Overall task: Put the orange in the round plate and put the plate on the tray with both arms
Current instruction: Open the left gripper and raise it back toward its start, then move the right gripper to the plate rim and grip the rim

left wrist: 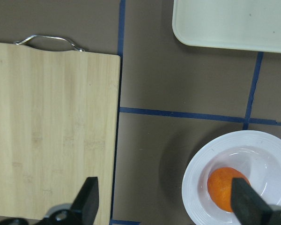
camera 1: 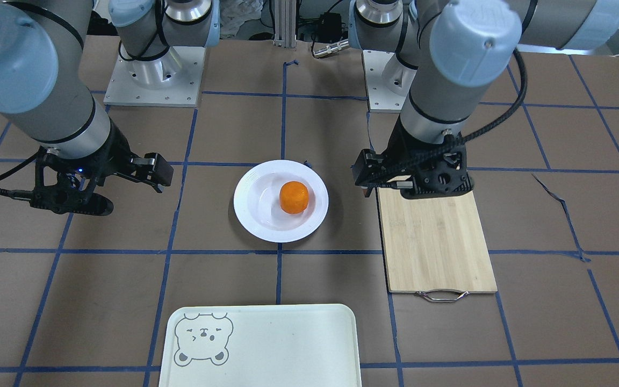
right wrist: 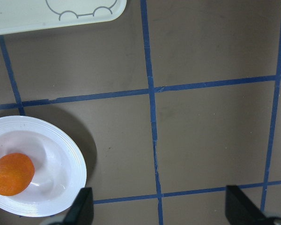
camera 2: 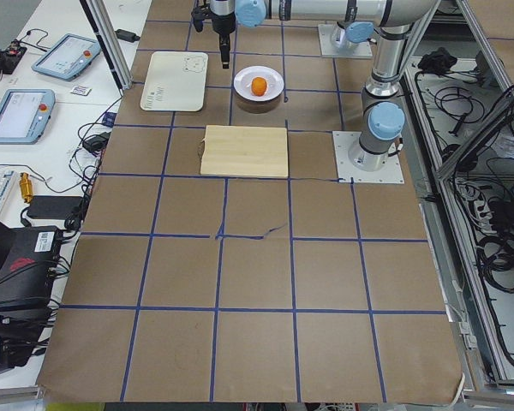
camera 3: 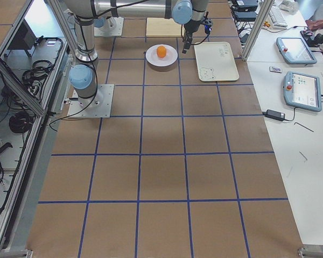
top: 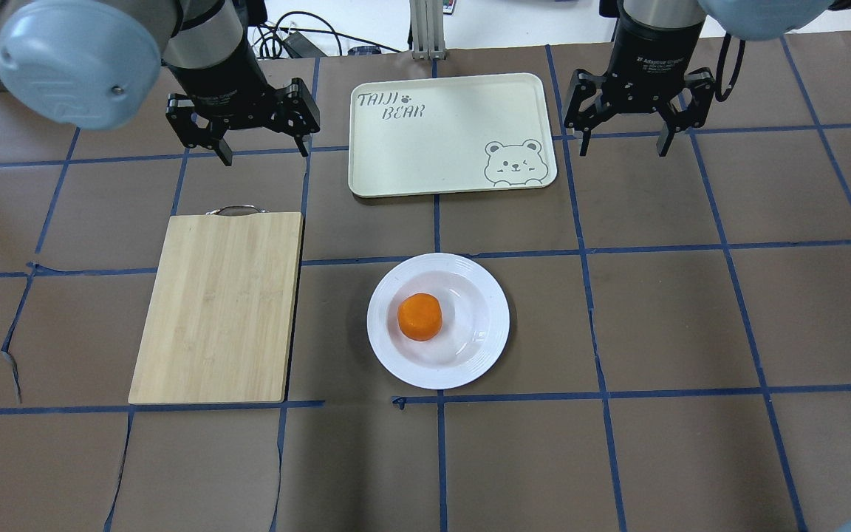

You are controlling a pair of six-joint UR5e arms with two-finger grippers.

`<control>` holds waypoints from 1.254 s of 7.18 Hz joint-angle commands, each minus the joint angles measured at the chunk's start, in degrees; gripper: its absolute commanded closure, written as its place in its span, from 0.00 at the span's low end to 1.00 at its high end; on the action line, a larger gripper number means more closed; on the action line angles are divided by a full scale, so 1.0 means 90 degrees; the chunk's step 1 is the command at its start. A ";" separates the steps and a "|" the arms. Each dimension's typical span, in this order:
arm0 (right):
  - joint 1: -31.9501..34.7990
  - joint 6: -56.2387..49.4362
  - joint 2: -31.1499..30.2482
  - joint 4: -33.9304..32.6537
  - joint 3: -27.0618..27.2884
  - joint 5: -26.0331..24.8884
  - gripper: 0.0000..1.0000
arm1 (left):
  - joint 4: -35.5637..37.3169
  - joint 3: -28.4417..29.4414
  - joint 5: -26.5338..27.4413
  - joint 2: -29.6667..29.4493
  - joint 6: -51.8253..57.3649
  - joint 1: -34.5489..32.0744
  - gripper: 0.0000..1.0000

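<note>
The orange (top: 419, 316) rests in the sunken centre of the white round plate (top: 484, 340), mid-table; the front view shows the same orange (camera 1: 294, 196) and plate (camera 1: 250, 215). Beyond the plate lies the cream tray (top: 440, 140) with its bear face, bare. My left gripper (top: 267, 154) hangs open and empty, raised above the table; in its wrist view the fingers (left wrist: 86, 199) straddle the gap between board and plate (left wrist: 196, 178). My right gripper (top: 625, 151) is also open and empty, held high on the plate's other side, with the plate (right wrist: 70, 159) at its wrist view's lower left.
A bamboo cutting board (top: 219, 307) with a metal handle lies on the robot's left of the plate. The brown table cover has blue tape lines, torn in spots near the board. Both arm bases (camera 1: 153, 75) stand at the robot's edge.
</note>
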 commanded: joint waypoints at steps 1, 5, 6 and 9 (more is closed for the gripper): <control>-0.0001 -0.0019 0.0136 -0.0383 0.0311 0.0064 0.00 | 0.0602 -0.0051 0.0032 0.0387 0.0168 -0.0028 0.00; 0.0009 0.0030 0.0117 -0.3225 0.2283 0.1420 0.00 | 0.0586 -0.0159 0.0042 0.0584 0.0267 -0.0028 0.00; 0.0009 0.0030 0.0107 -0.3518 0.2586 0.1489 0.00 | 0.0547 -0.0159 0.0032 0.0604 0.0267 -0.0009 0.00; 0.0019 0.0060 0.0117 -0.4114 0.3271 0.1500 0.00 | 0.0566 -0.0372 0.0003 0.0671 0.0267 -0.0009 0.00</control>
